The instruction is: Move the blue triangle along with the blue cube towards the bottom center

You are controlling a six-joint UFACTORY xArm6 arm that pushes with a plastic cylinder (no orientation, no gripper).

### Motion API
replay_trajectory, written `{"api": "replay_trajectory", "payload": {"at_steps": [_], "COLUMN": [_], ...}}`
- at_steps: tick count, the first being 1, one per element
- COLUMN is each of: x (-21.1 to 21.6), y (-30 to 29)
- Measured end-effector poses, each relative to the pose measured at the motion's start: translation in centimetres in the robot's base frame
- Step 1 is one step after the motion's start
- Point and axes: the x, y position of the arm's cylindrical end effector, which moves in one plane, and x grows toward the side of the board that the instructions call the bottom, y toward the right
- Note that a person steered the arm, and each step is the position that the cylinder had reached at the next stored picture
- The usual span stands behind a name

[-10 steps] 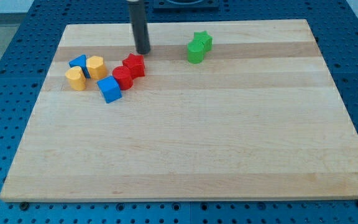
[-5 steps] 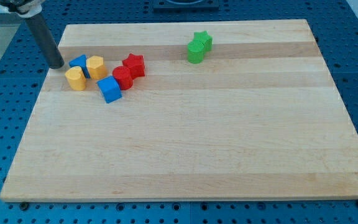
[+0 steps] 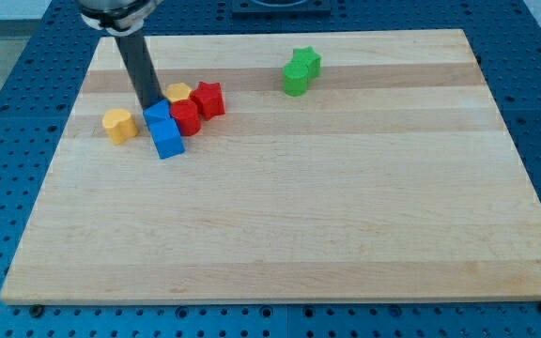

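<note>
The blue triangle [image 3: 158, 113] sits at the view's upper left of the wooden board [image 3: 280, 235], pressed against the blue cube [image 3: 167, 138] just below it. My tip [image 3: 147, 104] touches the triangle's upper left edge. A red block [image 3: 186, 117] touches the triangle's right side, with a red star [image 3: 208, 99] beyond it. One yellow block [image 3: 178, 92] lies just above the red block, to the right of my rod. Another yellow block [image 3: 117, 123] stands alone to the left of the blue pair.
Two green blocks [image 3: 300, 70] sit together near the view's top, right of centre. The board's left edge runs close to the left yellow block.
My tip swung from the top centre to the far left, then moved right into the blue triangle. The triangle slid right and down against the blue cube; one yellow block was shoved right.
</note>
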Motion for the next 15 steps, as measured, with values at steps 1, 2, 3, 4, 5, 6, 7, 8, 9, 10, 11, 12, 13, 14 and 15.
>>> {"api": "replay_trajectory", "payload": {"at_steps": [1,2,3,4,5,6,7,8,9,10,11,12,13,14,15], "x": [3.1,7.2,9.7,12.0,14.0,15.8,15.8,15.5,12.9,9.6,6.9,5.7,5.6,5.6,6.1], "y": [0.3,0.3,1.4,3.0,6.0,8.7,6.0,1.0,-2.0,-2.8,-2.8,-1.5,1.7,5.0,6.1]}}
